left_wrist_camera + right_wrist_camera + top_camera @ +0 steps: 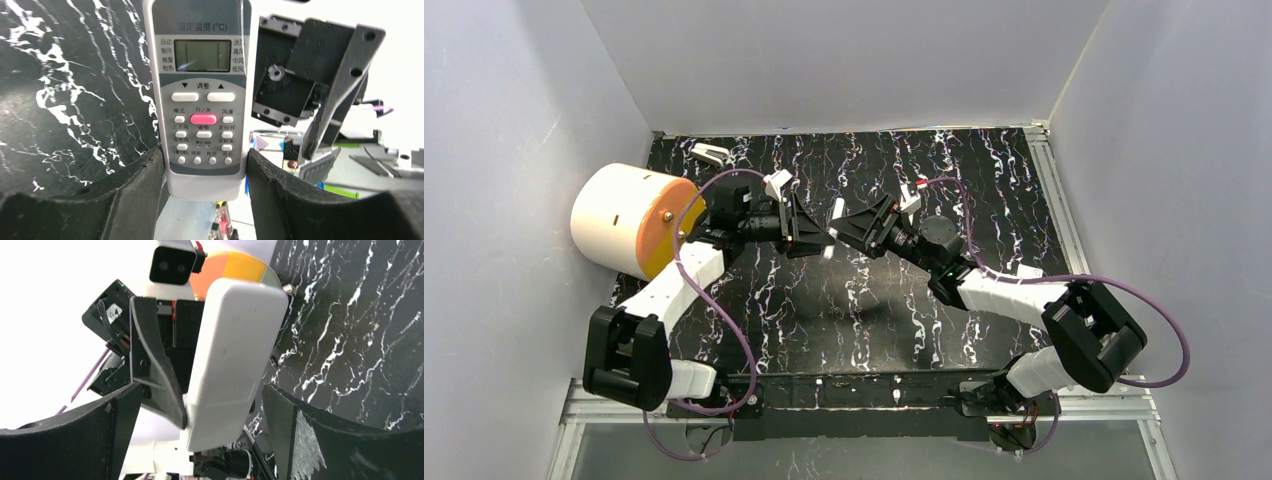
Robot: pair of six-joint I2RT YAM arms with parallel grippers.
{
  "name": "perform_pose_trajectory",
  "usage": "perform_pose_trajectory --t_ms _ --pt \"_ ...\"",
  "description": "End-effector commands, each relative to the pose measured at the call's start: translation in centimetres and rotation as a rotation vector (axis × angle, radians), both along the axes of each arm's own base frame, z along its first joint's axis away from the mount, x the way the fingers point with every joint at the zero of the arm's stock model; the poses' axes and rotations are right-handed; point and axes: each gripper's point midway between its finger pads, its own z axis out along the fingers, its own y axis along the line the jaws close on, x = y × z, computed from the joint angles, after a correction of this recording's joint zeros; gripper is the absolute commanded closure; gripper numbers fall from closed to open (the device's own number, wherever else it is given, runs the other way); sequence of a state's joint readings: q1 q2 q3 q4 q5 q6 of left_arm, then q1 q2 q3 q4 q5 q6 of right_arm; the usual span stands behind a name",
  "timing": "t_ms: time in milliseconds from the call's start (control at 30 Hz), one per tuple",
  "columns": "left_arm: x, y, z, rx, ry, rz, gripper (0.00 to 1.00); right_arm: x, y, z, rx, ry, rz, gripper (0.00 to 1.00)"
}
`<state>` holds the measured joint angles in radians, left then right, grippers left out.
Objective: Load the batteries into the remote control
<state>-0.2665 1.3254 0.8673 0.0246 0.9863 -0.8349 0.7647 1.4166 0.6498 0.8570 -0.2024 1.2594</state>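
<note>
The left gripper (202, 167) pinches the air-conditioner remote (200, 75) by its lower end. The right gripper (200, 400), spread wide, faces the remote's plain back, close ahead of it.

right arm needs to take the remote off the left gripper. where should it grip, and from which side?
Across the remote's two long straight edges, coming at its plain back, which faces the right gripper; its open jaws straddle that width. It should probably stay off the stretch where the left gripper clamps the button end.
</note>
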Motion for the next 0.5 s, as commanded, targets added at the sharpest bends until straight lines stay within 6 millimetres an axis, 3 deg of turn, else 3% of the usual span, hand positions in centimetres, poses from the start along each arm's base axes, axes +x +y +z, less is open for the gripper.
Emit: perform_pose_trajectory --t_ms 0,100,200,467 --pt "-2.2 -0.5 5.3 -0.098 -0.171 -0.131 0.70 1.2 0.2 4.2 0.109 -0.070 -0.046 0.01" --pt "-2.6 -0.6 6.2 -0.110 -0.195 -0.145 0.69 1.1 0.4 4.2 0.126 -0.060 -0.036 0.04" --pt "-2.9 -0.7 6.7 -0.120 -0.204 -0.157 0.69 0.9 0.6 4.7 0.155 -0.067 -0.015 0.14" --pt "-3.5 -0.9 8.2 -0.146 -0.211 -0.174 0.68 0.0 1.6 7.6 0.302 -0.133 0.083 0.31"
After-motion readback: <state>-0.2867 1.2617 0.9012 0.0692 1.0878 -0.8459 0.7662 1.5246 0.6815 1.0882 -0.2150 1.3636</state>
